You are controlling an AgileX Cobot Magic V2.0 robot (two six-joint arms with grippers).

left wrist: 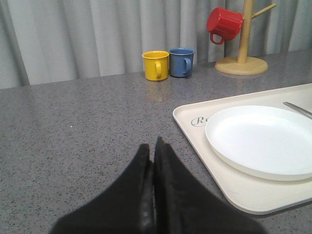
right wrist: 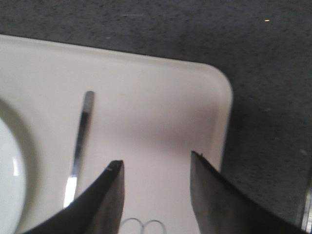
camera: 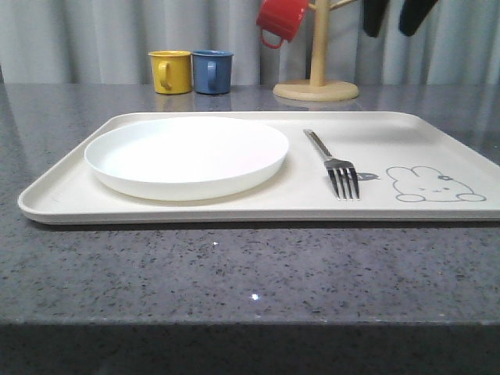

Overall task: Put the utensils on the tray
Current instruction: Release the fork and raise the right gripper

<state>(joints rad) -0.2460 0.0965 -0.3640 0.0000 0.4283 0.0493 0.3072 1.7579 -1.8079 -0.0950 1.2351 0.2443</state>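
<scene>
Speckled dark grey stone table [camera: 234, 273] with pale grey curtains [camera: 94, 39] behind it. The big cream rectangular tray [camera: 234, 207] holds the shallow round white plate [camera: 186, 155] on its left half, silver four-tined fork [camera: 334, 164] lying beside it. Left end effector [left wrist: 154, 151] is pressed together over bare table; right end effector [right wrist: 156, 168] is spread apart above the tray.

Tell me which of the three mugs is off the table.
The red mug: it hangs on the wooden mug tree, while the yellow mug and blue mug stand side by side on the countertop.
</scene>
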